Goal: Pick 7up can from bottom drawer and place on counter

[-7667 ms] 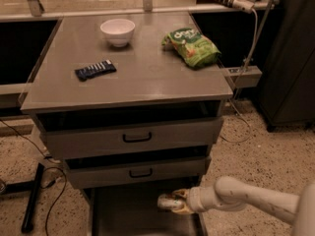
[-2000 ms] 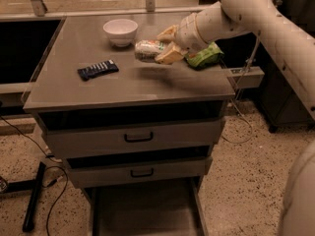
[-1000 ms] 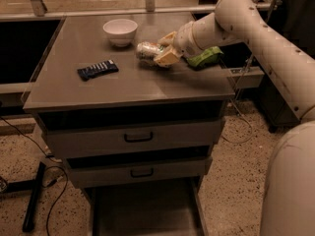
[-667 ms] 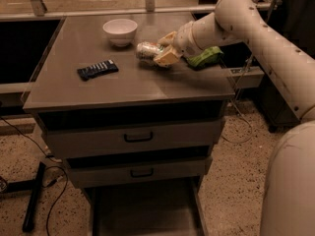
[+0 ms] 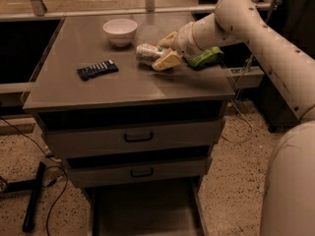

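Observation:
The 7up can (image 5: 147, 53) is pale silver-white and lies on its side between my gripper's fingers, low over the counter (image 5: 123, 85). My gripper (image 5: 163, 52) is opening around the can, just right of the white bowl. I cannot tell whether the can touches the counter. The bottom drawer (image 5: 142, 210) stands pulled out at the foot of the cabinet, with a bare grey floor.
A white bowl (image 5: 120, 31) stands at the counter's back. A dark flat packet (image 5: 97, 69) lies at the left. A green snack bag (image 5: 205, 57) lies behind my wrist at the right edge. Two grey drawers with black handles (image 5: 138, 137) are closed. Cables trail on the floor.
The gripper has carried the can from the bottom drawer up over the counter. In the last second it has sunk slightly and stayed near the bowl.

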`<state>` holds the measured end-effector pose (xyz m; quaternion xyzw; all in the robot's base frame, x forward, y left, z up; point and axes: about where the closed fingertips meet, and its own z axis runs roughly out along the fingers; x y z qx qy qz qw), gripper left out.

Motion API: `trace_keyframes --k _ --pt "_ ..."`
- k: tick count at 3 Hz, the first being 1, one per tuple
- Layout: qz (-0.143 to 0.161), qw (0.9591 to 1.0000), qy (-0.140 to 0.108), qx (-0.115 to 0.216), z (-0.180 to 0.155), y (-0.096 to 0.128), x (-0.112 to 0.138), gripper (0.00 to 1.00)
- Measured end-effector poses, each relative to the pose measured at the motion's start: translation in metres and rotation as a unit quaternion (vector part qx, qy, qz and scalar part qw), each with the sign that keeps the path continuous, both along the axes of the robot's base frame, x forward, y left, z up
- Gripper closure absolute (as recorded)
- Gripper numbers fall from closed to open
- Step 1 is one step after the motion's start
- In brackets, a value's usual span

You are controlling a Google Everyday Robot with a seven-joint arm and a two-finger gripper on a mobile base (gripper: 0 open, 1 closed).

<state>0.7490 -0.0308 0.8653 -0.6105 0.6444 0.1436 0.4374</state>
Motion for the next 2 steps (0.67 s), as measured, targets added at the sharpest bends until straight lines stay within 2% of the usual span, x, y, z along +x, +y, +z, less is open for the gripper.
trace_keyframes --k 1,2 --pt "0.0 1.0 0.0 0.0 0.0 0.0001 0.0 0.0" --pt "0.0 1.0 0.0 0.0 -0.0001 0.0001 0.0 0.0"
